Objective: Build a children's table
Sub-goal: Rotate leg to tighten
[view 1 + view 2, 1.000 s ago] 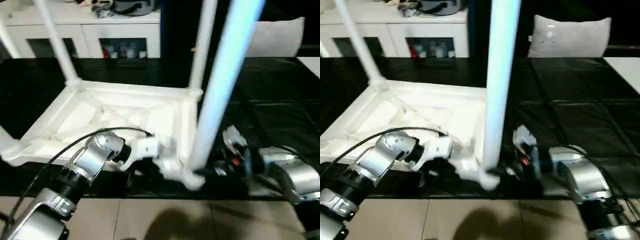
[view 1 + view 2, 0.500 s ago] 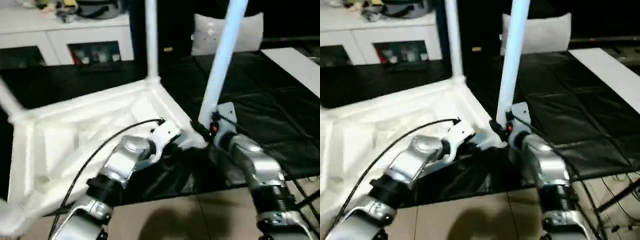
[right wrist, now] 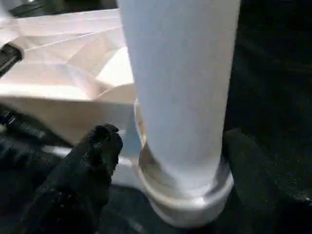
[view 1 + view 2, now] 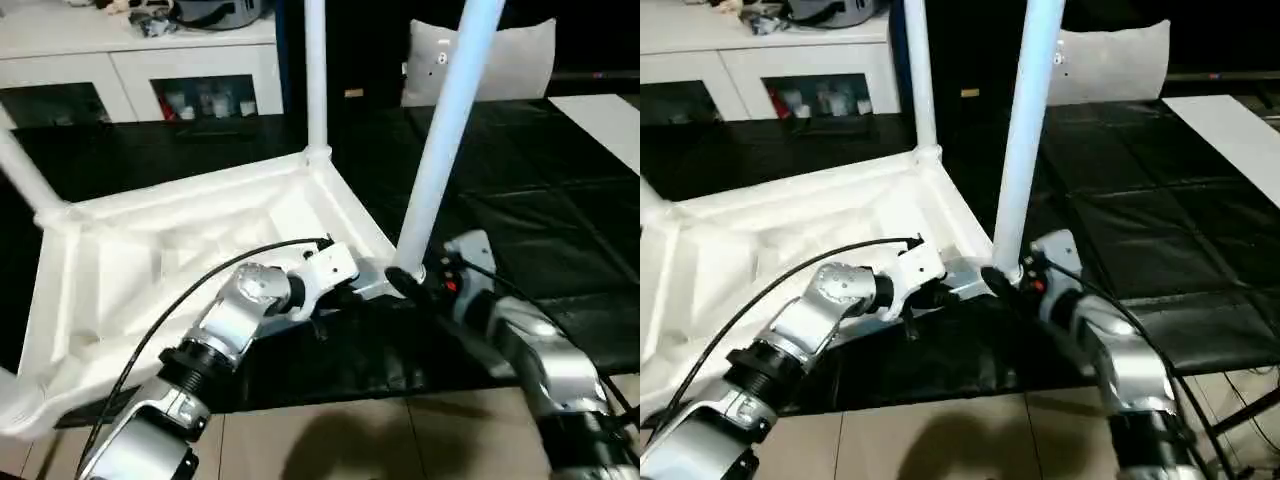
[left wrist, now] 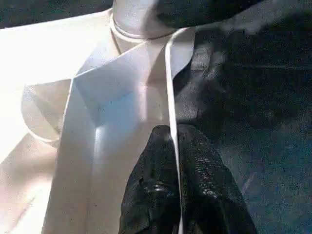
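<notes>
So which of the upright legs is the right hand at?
The near leg, standing in the corner socket closest to the robot. The right hand sits at its base; the other legs rise from the far corners.

Black mat (image 4: 560, 220) covers the table top ahead, tan tiles (image 4: 330, 440) nearest. At the back stands a white cabinet (image 4: 140, 70) with glass doors, clutter (image 4: 190, 12) on top. A white pillow (image 4: 510, 60) sits far right.

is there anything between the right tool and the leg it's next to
Nothing visible. The right tool has its fingers on either side of the leg, right at the corner socket, with only bare gap between them and the tube.
</notes>
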`<state>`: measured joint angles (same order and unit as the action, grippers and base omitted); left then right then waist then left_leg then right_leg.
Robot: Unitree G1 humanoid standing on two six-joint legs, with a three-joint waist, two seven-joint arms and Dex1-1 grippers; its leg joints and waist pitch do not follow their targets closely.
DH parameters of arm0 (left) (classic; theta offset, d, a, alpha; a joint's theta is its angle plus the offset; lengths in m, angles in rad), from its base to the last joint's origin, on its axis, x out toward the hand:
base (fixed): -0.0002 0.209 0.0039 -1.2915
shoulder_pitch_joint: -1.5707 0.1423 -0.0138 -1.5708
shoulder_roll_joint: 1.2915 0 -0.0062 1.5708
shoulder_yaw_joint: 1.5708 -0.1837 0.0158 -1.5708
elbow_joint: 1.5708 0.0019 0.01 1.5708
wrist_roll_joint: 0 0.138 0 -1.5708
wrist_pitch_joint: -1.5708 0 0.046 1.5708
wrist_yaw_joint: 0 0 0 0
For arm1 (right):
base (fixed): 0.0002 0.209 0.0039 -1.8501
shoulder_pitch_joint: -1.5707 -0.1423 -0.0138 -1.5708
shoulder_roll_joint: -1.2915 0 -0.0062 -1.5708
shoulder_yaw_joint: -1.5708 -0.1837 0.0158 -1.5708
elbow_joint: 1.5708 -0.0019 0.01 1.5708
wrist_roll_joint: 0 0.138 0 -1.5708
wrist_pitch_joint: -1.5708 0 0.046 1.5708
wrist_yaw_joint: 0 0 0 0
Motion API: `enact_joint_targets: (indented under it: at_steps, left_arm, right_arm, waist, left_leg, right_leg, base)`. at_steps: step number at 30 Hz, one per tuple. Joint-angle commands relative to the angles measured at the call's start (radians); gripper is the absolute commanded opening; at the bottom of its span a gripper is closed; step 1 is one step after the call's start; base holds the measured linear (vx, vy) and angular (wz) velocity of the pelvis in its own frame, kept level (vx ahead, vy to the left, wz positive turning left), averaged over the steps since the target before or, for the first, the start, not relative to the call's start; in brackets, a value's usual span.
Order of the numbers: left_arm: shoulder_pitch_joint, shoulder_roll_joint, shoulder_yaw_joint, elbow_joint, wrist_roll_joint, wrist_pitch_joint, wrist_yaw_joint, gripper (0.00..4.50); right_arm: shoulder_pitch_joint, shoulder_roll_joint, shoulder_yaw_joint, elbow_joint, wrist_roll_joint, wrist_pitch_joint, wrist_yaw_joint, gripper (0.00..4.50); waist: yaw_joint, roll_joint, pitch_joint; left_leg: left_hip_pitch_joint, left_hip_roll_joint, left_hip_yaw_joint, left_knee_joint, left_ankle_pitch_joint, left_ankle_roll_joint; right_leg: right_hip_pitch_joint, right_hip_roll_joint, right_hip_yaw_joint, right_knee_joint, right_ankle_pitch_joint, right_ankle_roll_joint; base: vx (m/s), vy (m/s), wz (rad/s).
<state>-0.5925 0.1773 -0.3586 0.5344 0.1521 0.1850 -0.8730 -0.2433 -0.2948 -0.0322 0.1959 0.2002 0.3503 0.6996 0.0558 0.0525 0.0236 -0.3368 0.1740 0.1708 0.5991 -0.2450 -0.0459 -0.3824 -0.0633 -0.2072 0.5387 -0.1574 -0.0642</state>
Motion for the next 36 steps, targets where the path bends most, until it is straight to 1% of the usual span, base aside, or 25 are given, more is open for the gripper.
enact_joint_targets:
  at_steps: [1, 2, 3, 5, 6, 7, 8, 9, 11, 12, 15, 17, 18, 21, 23, 24, 26, 27, 28, 29, 31, 33, 34, 35, 36]
  left_arm:
    - [-0.032, 0.014, 0.039, -0.010, -0.011, -0.066, 0.007, 0.00]
    - [-0.027, 0.024, 0.052, -0.019, -0.031, -0.091, -0.017, 0.00]
    - [-0.027, 0.024, 0.052, -0.019, -0.031, -0.091, -0.017, 0.00]
    - [-0.021, 0.029, 0.053, -0.029, -0.040, -0.093, -0.032, 0.44]
    - [-0.017, 0.032, 0.053, -0.034, -0.044, -0.092, -0.039, 0.55]
    - [0.008, 0.035, 0.066, -0.069, -0.080, -0.082, -0.062, 0.59]
    - [0.021, 0.033, 0.077, -0.090, -0.103, -0.072, -0.070, 0.69]
    - [0.028, 0.032, 0.085, -0.102, -0.117, -0.066, -0.073, 0.69]
    - [0.039, 0.029, 0.101, -0.121, -0.140, -0.055, -0.073, 0.94]
    - [0.051, 0.027, 0.115, -0.142, -0.158, -0.046, -0.068, 0.94]
    - [0.103, 0.028, 0.167, -0.224, -0.202, -0.005, -0.034, 1.26]
    - [0.140, 0.034, 0.195, -0.282, -0.216, 0.022, -0.011, 1.47]
    - [0.178, 0.045, 0.217, -0.343, -0.222, 0.049, 0.007, 1.52]
    - [0.210, 0.055, 0.233, -0.394, -0.232, 0.072, 0.017, 1.83]
    - [0.284, 0.083, 0.272, -0.516, -0.264, 0.133, 0.032, 1.97]
    - [0.320, 0.101, 0.284, -0.572, -0.279, 0.164, 0.033, 1.97]
    - [0.396, 0.151, 0.300, -0.675, -0.287, 0.218, 0.020, 2.14]
    - [0.401, 0.155, 0.301, -0.681, -0.287, 0.222, 0.019, 2.21]
    - [0.442, 0.185, 0.307, -0.731, -0.291, 0.257, 0.006, 2.28]
    - [0.461, 0.201, 0.311, -0.755, -0.293, 0.274, 0.000, 2.33]
    - [0.497, 0.228, 0.321, -0.799, -0.301, 0.307, -0.010, 2.50]
    - [0.523, 0.253, 0.332, -0.840, -0.318, 0.347, -0.010, 2.59]
    - [0.551, 0.288, 0.344, -0.882, -0.340, 0.392, -0.026, 2.72]
    - [0.551, 0.288, 0.344, -0.882, -0.340, 0.392, -0.026, 2.72]
    - [0.576, 0.323, 0.353, -0.921, -0.364, 0.433, -0.040, 2.82]
  right_arm:
    - [0.038, -0.021, 0.013, -0.027, 0.017, 0.007, 0.059, 4.07]
    - [0.073, -0.060, -0.015, -0.063, 0.034, -0.001, 0.100, 4.15]
    - [0.073, -0.060, -0.015, -0.063, 0.034, -0.001, 0.100, 4.27]
    - [0.089, -0.076, -0.024, -0.080, 0.043, 0.000, 0.118, 4.46]
    - [0.096, -0.082, -0.027, -0.089, 0.047, 0.001, 0.126, 4.49]
    - [0.133, -0.111, -0.039, -0.131, 0.072, 0.009, 0.163, 4.50]
    - [0.148, -0.122, -0.044, -0.149, 0.089, 0.016, 0.182, 4.50]
    - [0.159, -0.130, -0.046, -0.164, 0.102, 0.023, 0.197, 4.50]
    - [0.168, -0.139, -0.044, -0.179, 0.116, 0.027, 0.209, 4.50]
    - [0.175, -0.145, -0.043, -0.191, 0.127, 0.031, 0.218, 4.50]
    - [0.189, -0.148, -0.038, -0.227, 0.156, 0.047, 0.232, 4.50]
    - [0.192, -0.144, -0.029, -0.245, 0.165, 0.055, 0.237, 4.50]
    - [0.192, -0.137, -0.021, -0.255, 0.165, 0.058, 0.234, 4.50]
    - [0.193, -0.134, -0.016, -0.266, 0.167, 0.062, 0.229, 4.50]
    - [0.184, -0.121, -0.019, -0.276, 0.173, 0.070, 0.205, 4.50]
    - [0.183, -0.119, -0.014, -0.284, 0.179, 0.073, 0.206, 4.50]
    - [0.179, -0.113, 0.013, -0.298, 0.183, 0.080, 0.214, 4.50]
    - [0.178, -0.113, 0.015, -0.299, 0.183, 0.080, 0.215, 4.50]
    - [0.171, -0.108, 0.031, -0.304, 0.184, 0.082, 0.217, 4.50]
    - [0.166, -0.103, 0.038, -0.305, 0.182, 0.083, 0.215, 4.50]
    - [0.153, -0.093, 0.051, -0.305, 0.177, 0.083, 0.206, 4.50]
    - [0.141, -0.080, 0.059, -0.306, 0.173, 0.086, 0.194, 4.50]
    - [0.126, -0.059, 0.073, -0.303, 0.166, 0.089, 0.177, 4.50]
    - [0.126, -0.059, 0.073, -0.303, 0.166, 0.089, 0.177, 4.50]
    - [0.111, -0.039, 0.091, -0.298, 0.153, 0.084, 0.159, 4.50]
  waist:
    - [0.011, -0.024, -0.049]
    - [0.014, -0.026, -0.050]
    - [0.014, -0.026, -0.050]
    - [0.012, -0.027, -0.054]
    - [0.013, -0.029, -0.055]
    - [0.015, -0.030, -0.055]
    - [0.025, -0.027, -0.057]
    - [0.028, -0.027, -0.056]
    - [0.036, -0.028, -0.056]
    - [0.040, -0.032, -0.054]
    - [0.044, -0.035, -0.051]
    - [0.044, -0.035, -0.050]
    - [0.044, -0.036, -0.048]
    - [0.041, -0.034, -0.047]
    - [0.041, -0.038, -0.047]
    - [0.039, -0.041, -0.045]
    - [0.040, -0.037, -0.044]
    - [0.039, -0.036, -0.044]
    - [0.035, -0.039, -0.041]
    - [0.037, -0.030, -0.041]
    - [0.033, -0.031, -0.032]
    - [0.035, -0.032, -0.031]
    - [0.032, -0.028, -0.029]
    - [0.030, -0.028, -0.027]
    - [0.028, -0.027, -0.027]
  left_leg:
    - [-0.009, 0.064, -0.028, -0.060, -0.053, 0.107]
    - [-0.011, 0.063, -0.028, -0.060, -0.053, 0.110]
    - [-0.012, 0.063, -0.028, -0.059, -0.053, 0.111]
    - [-0.015, 0.065, -0.031, -0.059, -0.035, 0.114]
    - [-0.017, 0.064, -0.031, -0.057, -0.023, 0.119]
    - [-0.017, 0.066, -0.030, -0.057, -0.015, 0.123]
    - [-0.014, 0.077, -0.033, -0.057, -0.001, 0.129]
    - [-0.014, 0.081, -0.034, -0.057, 0.006, 0.135]
    - [-0.013, 0.082, -0.032, -0.057, 0.011, 0.138]
    - [-0.012, 0.079, -0.029, -0.058, 0.007, 0.137]
    - [-0.014, 0.076, -0.027, -0.059, 0.000, 0.129]
    - [-0.013, 0.079, -0.029, -0.061, -0.011, 0.116]
    - [-0.012, 0.078, -0.029, -0.061, -0.015, 0.113]
    - [-0.010, 0.076, -0.029, -0.062, -0.022, 0.107]
    - [-0.011, 0.084, -0.033, -0.065, -0.017, 0.103]
    - [-0.008, 0.082, -0.031, -0.063, -0.016, 0.110]
    - [-0.010, 0.088, -0.035, -0.066, -0.014, 0.104]
    - [-0.009, 0.090, -0.036, -0.067, -0.014, 0.102]
    - [-0.006, 0.085, -0.032, -0.065, -0.017, 0.109]
    - [-0.004, 0.088, -0.034, -0.067, -0.027, 0.100]
    - [-0.001, 0.082, -0.031, -0.070, -0.066, 0.091]
    - [0.008, 0.081, -0.030, -0.071, -0.097, 0.075]
    - [0.006, 0.088, -0.036, -0.077, -0.120, 0.060]
    - [0.004, 0.085, -0.037, -0.078, -0.125, 0.061]
    - [0.005, 0.085, -0.037, -0.077, -0.127, 0.058]
  right_leg:
    - [0.064, -0.117, 0.080, -0.085, -0.384, 0.081]
    - [0.065, -0.117, 0.080, -0.085, -0.382, 0.092]
    - [0.065, -0.117, 0.080, -0.084, -0.379, 0.095]
    - [0.065, -0.116, 0.078, -0.079, -0.348, 0.089]
    - [0.065, -0.116, 0.079, -0.076, -0.331, 0.083]
    - [0.066, -0.118, 0.081, -0.073, -0.321, 0.075]
    - [0.064, -0.122, 0.085, -0.067, -0.294, 0.059]
    - [0.062, -0.123, 0.085, -0.065, -0.282, 0.050]
    - [0.061, -0.125, 0.086, -0.062, -0.271, 0.034]
    - [0.059, -0.123, 0.086, -0.065, -0.283, 0.030]
    - [0.060, -0.122, 0.084, -0.069, -0.320, 0.037]
    - [0.062, -0.124, 0.083, -0.071, -0.341, 0.045]
    - [0.059, -0.121, 0.082, -0.073, -0.348, 0.050]
    - [0.059, -0.120, 0.083, -0.074, -0.353, 0.048]
    - [0.061, -0.125, 0.086, -0.068, -0.341, 0.035]
    - [0.054, -0.118, 0.086, -0.072, -0.343, 0.036]
    - [0.058, -0.125, 0.089, -0.063, -0.325, 0.020]
    - [0.058, -0.125, 0.091, -0.061, -0.318, 0.014]
    - [0.052, -0.118, 0.091, -0.067, -0.323, 0.015]
    - [0.053, -0.123, 0.092, -0.066, -0.328, 0.005]
    - [0.052, -0.118, 0.090, -0.076, -0.375, 0.012]
    - [0.050, -0.119, 0.091, -0.082, -0.407, 0.018]
    - [0.053, -0.119, 0.091, -0.076, -0.403, 0.011]
    - [0.054, -0.117, 0.091, -0.078, -0.405, 0.012]
    - [0.053, -0.117, 0.092, -0.076, -0.404, 0.013]
  base:
    - [0.000, 0.000, 0.00]
    - [0.000, 0.000, 0.00]
    - [0.000, 0.000, 0.00]
    - [0.000, 0.000, 0.00]
    - [0.000, 0.000, 0.00]
    - [0.000, 0.000, 0.00]
    - [0.000, 0.000, 0.00]
    - [0.000, 0.000, 0.00]
    - [0.000, 0.000, 0.00]
    - [0.000, 0.000, 0.00]
    - [0.000, 0.000, 0.00]
    - [0.000, 0.000, 0.00]
    - [0.000, 0.000, 0.00]
    - [0.000, 0.000, 0.00]
    - [0.000, 0.000, 0.00]
    - [0.000, 0.000, 0.00]
    - [0.000, 0.000, 0.00]
    - [0.000, 0.000, 0.00]
    - [0.000, 0.000, 0.00]
    - [0.000, 0.000, 0.00]
    - [0.000, 0.000, 0.00]
    - [0.000, 0.000, 0.00]
    - [0.000, 0.000, 0.00]
    - [0.000, 0.000, 0.00]
    - [0.000, 0.000, 0.00]
